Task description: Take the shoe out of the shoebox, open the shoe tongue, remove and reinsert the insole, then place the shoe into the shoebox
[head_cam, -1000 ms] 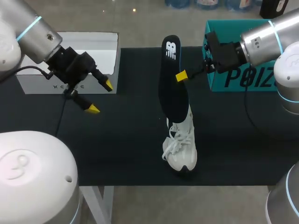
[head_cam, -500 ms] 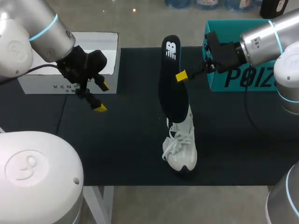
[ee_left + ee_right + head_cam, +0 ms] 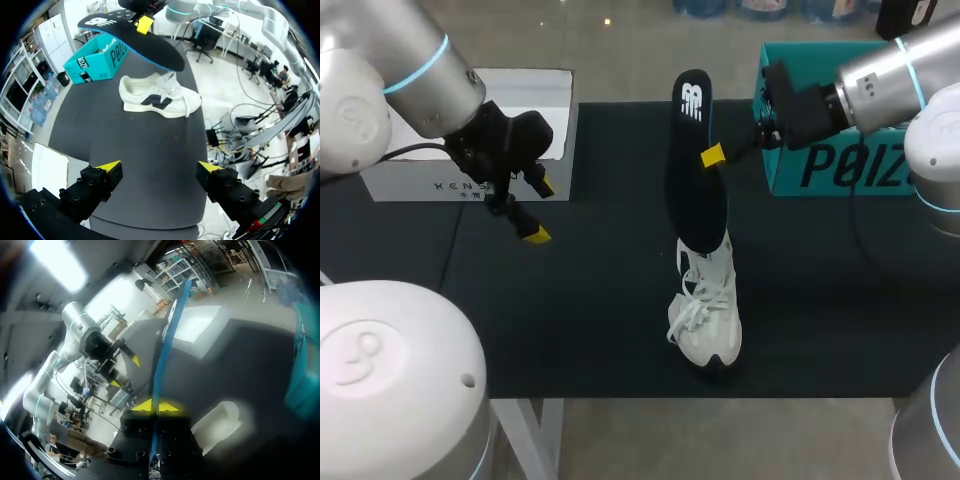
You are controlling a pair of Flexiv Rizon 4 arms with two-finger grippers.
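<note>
Matte black tabletop [image 3: 590, 300]: right jaws pinch flat dark insole [image 3: 692, 170], left jaws spread.

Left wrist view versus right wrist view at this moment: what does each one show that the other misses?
Only the left wrist view: the white shoe in clear side profile with its laces, and the insole by its broad face. Only the right wrist view: the insole edge-on, pinched between the right arm's jaws at the yellow fingertips, and the left arm itself. Both: shoe, insole, teal shoebox, left jaws open.
</note>
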